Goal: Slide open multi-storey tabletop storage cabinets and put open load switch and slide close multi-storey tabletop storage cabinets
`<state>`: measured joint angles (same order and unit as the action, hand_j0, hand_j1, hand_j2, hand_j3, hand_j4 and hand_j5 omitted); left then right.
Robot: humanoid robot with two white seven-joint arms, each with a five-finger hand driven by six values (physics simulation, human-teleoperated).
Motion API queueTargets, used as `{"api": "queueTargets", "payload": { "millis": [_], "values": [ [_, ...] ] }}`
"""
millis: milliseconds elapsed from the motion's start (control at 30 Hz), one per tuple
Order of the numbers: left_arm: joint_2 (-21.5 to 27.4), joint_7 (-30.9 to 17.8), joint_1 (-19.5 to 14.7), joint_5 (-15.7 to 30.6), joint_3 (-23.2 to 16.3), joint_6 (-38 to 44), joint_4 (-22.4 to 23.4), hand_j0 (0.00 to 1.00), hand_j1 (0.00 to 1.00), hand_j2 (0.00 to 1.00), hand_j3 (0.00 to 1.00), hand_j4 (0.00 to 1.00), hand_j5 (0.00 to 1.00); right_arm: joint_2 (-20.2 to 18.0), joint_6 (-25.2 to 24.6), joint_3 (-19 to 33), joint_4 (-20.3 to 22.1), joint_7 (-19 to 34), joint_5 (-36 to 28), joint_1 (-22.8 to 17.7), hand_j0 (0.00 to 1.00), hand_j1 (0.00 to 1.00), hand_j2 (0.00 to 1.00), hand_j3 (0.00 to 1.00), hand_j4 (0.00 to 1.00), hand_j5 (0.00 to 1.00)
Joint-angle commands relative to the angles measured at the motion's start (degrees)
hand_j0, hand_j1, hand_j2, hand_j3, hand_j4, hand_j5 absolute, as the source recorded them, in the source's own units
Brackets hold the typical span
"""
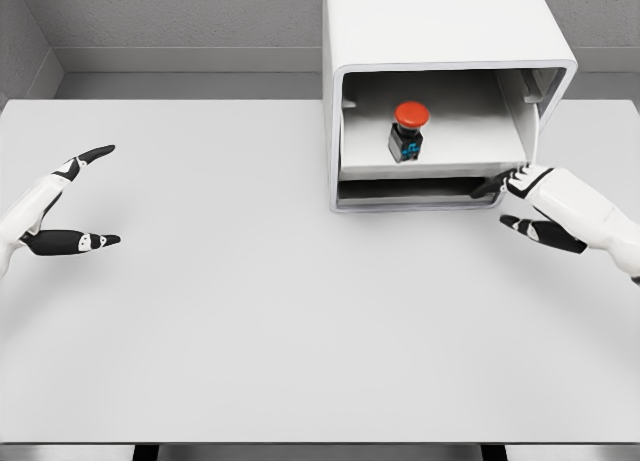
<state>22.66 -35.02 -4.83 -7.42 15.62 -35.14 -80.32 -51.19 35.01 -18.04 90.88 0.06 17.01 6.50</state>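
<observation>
One red-capped switch [408, 131] sits in the cabinet [440, 41] drawer [420, 168] — right hand [540, 206], fingers spread, touches its front corner; left hand [65, 206] open, well apart.

i see a wide, pale grey flat table [250, 331] filling most of the frame, with a textured grey wall [180, 16] along the top.

Each robot hand [60, 206] is glossy white with black fingers and white knuckle marks.

Switch [408, 131] upright in cabinet [440, 41] drawer, right hand [545, 206] fingers [492, 184] at drawer front.
</observation>
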Motion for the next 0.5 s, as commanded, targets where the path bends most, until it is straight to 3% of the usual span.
{"api": "queueTargets", "payload": {
  "millis": [0, 167, 267, 467],
  "values": [
    [0.0, 0.0, 0.0, 0.5, 0.0, 0.1, 0.0, 1.00, 1.00, 1.00, 1.00, 1.00, 1.00, -0.6, 0.0, -0.3, 0.0, -0.1, -0.5, -0.1, 0.69, 0.69, 0.69, 0.69, 0.69, 0.69],
    [0.0, 0.0, 0.1, 0.6, 0.0, 0.1, 0.0, 1.00, 1.00, 1.00, 1.00, 1.00, 1.00, -2.5, 0.0, 1.1, -0.1, -0.7, -0.7, -1.5, 0.70, 0.70, 0.70, 0.70, 0.70, 0.70],
    [0.0, 0.0, 0.1, 0.6, 0.0, 0.1, -0.1, 1.00, 1.00, 1.00, 1.00, 1.00, 1.00, -2.8, 0.0, 8.3, 0.2, -0.7, -0.8, -7.4, 0.71, 0.71, 0.71, 0.71, 0.71, 0.71],
    [0.1, 0.0, 0.1, 0.6, 0.0, 0.1, 0.0, 1.00, 1.00, 1.00, 1.00, 1.00, 1.00, -3.4, 0.0, 8.6, 0.0, -0.9, -0.8, -7.7, 0.71, 0.71, 0.71, 0.71, 0.71, 0.71]
  ]
}}
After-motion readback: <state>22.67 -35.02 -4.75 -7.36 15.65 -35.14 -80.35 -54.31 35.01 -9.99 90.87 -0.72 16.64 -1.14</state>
